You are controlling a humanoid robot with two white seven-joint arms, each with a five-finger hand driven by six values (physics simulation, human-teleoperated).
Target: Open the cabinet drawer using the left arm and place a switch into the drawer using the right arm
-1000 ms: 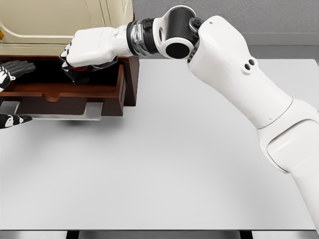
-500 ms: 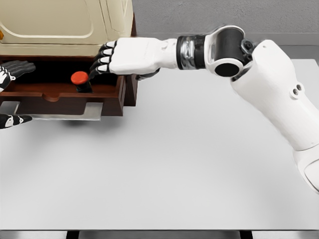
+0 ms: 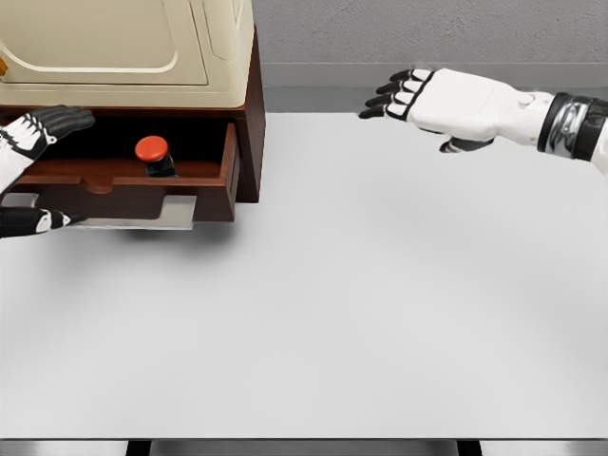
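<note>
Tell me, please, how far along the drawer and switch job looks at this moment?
Both steps look done: the drawer stands pulled out of the cabinet, and the switch with its red button sits inside it. The right hand is open, empty, and clear of the cabinet above the table. The left hand is at the drawer's left end. Nothing obvious remains.

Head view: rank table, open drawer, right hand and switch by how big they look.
1. Table, largest by far.
2. Open drawer.
3. Right hand, empty, fingers open; it may be nearer the camera, so this is apparent size only.
4. Switch, smallest, inside the drawer.
</note>
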